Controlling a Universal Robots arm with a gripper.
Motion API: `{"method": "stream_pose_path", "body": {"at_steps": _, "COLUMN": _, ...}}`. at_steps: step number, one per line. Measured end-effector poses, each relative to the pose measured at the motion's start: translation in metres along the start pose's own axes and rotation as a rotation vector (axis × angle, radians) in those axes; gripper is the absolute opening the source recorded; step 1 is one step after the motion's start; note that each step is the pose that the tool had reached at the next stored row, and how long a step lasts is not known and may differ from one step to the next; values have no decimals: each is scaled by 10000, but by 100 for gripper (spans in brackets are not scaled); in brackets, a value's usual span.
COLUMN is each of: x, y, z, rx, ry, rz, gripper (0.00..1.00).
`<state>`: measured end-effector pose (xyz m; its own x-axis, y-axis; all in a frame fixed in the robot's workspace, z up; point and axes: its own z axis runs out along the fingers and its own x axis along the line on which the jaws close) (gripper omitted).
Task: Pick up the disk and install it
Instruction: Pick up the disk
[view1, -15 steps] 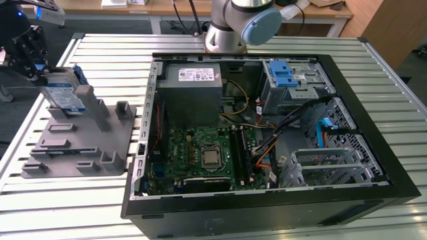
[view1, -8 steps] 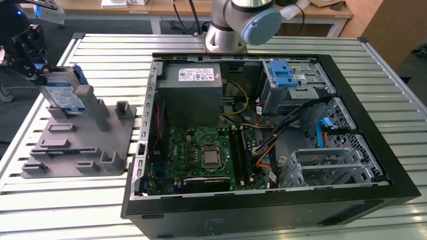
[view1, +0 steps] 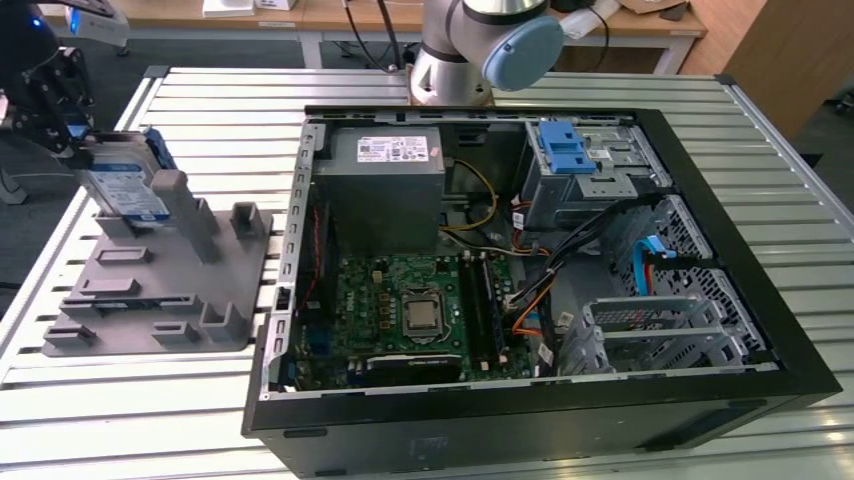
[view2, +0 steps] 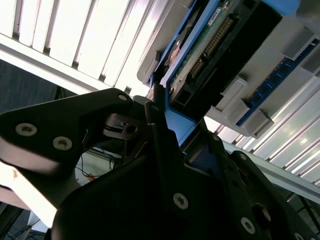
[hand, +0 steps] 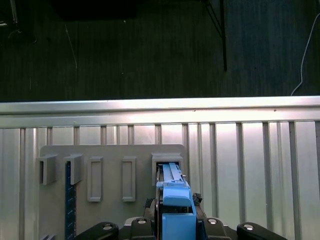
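I see my hand (view1: 74, 140) pinching the top edge of the disk (view1: 127, 190), with its black fingers (view2: 156, 125) pressed against the blue plastic frame. The disk is flat silver metal with a white-and-blue label, and it stands upright in a slot of the grey holder (view1: 160, 300), a matt plate with square pockets. The holder lies on the ribbed metal counter (view1: 200, 110), just beside the open black computer case (view1: 534, 430).

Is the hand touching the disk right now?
Touching. In the second wrist view the hand has its fingers closed on the blue-framed end of the disk, with no gap visible.
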<state>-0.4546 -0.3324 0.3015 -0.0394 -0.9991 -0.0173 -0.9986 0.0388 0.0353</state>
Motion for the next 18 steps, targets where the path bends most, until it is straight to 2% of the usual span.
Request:
{"method": "stream_pose_path", "body": {"at_steps": 2, "x": -1, "y": 1, "z": -29, "rx": 2, "ry": -1, "rz": 0, "gripper": 36}}
{"method": "stream_pose_path", "body": {"at_steps": 18, "x": -1, "y": 2, "z": -64, "rx": 0, "ry": 0, "rz": 0, "gripper": 36}}
